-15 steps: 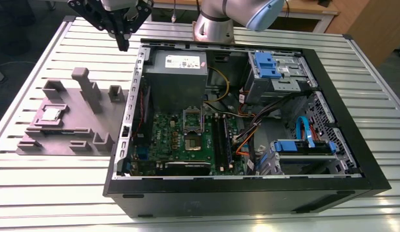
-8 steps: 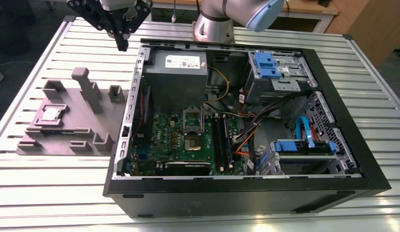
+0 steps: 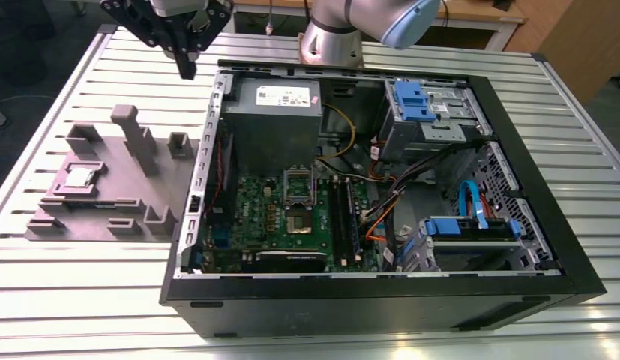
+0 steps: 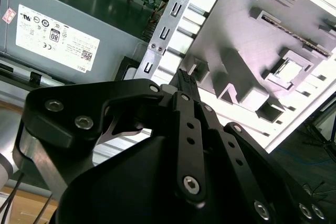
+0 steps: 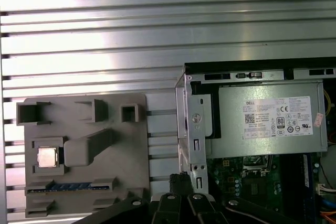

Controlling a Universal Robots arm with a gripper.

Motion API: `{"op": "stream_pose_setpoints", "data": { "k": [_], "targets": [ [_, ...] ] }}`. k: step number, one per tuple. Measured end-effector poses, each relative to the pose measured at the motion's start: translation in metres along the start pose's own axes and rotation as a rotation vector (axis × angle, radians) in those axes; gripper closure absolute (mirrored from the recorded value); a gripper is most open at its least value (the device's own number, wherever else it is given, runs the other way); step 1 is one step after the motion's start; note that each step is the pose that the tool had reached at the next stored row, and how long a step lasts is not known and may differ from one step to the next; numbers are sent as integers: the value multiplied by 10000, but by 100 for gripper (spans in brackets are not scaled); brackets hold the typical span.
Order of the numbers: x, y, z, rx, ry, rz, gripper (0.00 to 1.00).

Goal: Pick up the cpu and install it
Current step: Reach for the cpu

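**cpu (image 3: 79, 177) parked in its tray pocket, gripper (image 3: 187, 69) well away from it**

So here's what I've got on my screens. The chip lies flat, metal lid up, in a square pocket of the purple-grey plastic tray (image 3: 100, 219). That's left-middle in the exterior view, well apart from the open computer case (image 3: 390, 304). The first wrist view has the cpu (image 5: 48, 157) sitting snug in that same pocket.

The gripper hangs in the upper left of the exterior view, over the slatted metal table (image 3: 90, 300), near the case's corner by the power supply (image 3: 273, 112). Its fingers look pinched together with nothing between them.

My read on handling: light, stiff and thin, so weight isn't the worry. The lid is probably slick and the underside delicate. I'd take it by two opposite sides of the pale rim, gently, and keep it level. The pocket walls sit close, so there's likely not much edge to bite on.
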State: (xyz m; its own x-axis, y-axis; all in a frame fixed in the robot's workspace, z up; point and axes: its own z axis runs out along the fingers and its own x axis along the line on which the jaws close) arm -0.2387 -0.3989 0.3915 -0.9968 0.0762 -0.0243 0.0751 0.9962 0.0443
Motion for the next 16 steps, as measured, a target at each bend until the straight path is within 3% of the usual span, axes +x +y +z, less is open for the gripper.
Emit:
{"op": "stream_pose_setpoints", "data": {
  "k": [16],
  "targets": [
    [56, -4, -1, 0, 0, 0, 89]
  ]
}}
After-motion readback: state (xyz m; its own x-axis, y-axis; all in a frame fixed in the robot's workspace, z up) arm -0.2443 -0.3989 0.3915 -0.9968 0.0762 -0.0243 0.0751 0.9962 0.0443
